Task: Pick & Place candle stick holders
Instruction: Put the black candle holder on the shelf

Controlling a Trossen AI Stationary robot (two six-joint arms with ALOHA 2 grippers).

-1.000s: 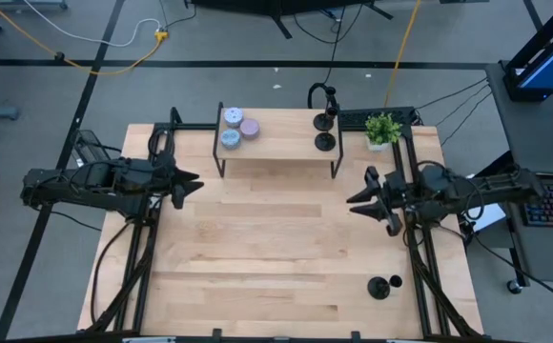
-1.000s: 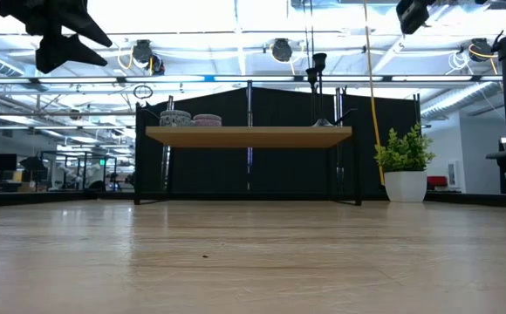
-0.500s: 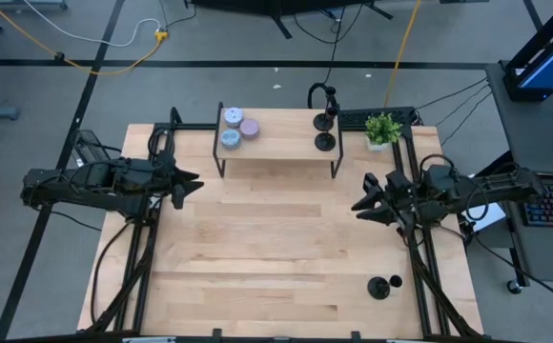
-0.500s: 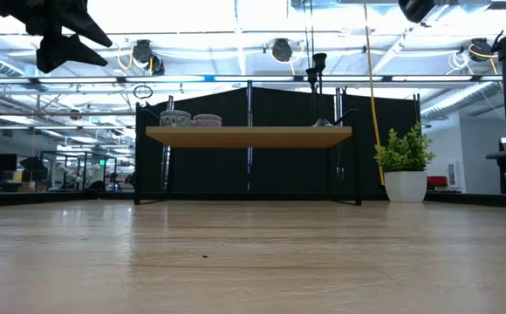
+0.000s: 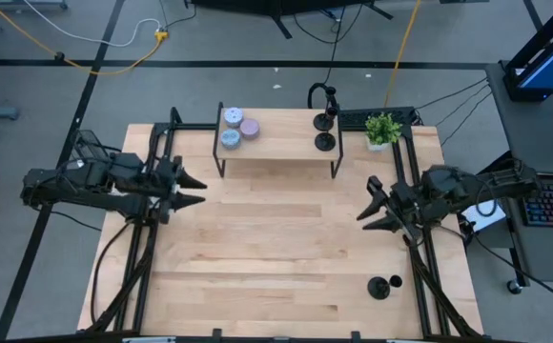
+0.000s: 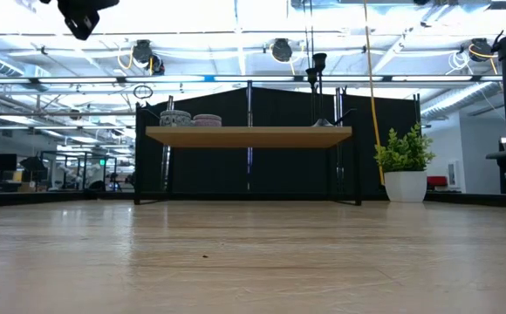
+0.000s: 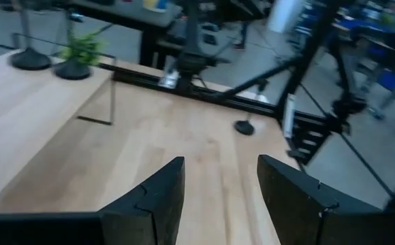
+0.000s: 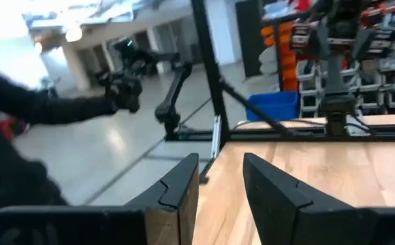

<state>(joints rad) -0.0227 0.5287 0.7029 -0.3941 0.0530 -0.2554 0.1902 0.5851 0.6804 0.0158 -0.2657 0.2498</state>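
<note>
Two black candle stick holders [image 5: 325,131] stand by their disc bases on the right end of a small wooden shelf [image 5: 276,145] at the table's far side. A third holder [image 5: 380,287] rests on the tabletop near the near right corner, also in the left wrist view [image 7: 244,126]. My left gripper [image 5: 198,191] hovers open over the table's left side, pointing right. My right gripper [image 5: 366,203] hovers open over the right side, pointing left. Each is well above the wood with nothing between its fingers [image 7: 218,190] [image 8: 221,184].
Pastel candle tins [image 5: 235,130] sit on the shelf's left end. A small potted plant [image 5: 382,129] stands right of the shelf at the far right. The shelf's thin black legs [image 5: 334,164] reach the table. Bare wood [image 5: 276,248] lies between the arms.
My left gripper has rolled about its own axis and tipped upward, rising so that only its tip shows at the low view's top. My right gripper has also risen and tipped up, swinging slightly toward the table's near edge. No holder has moved.
</note>
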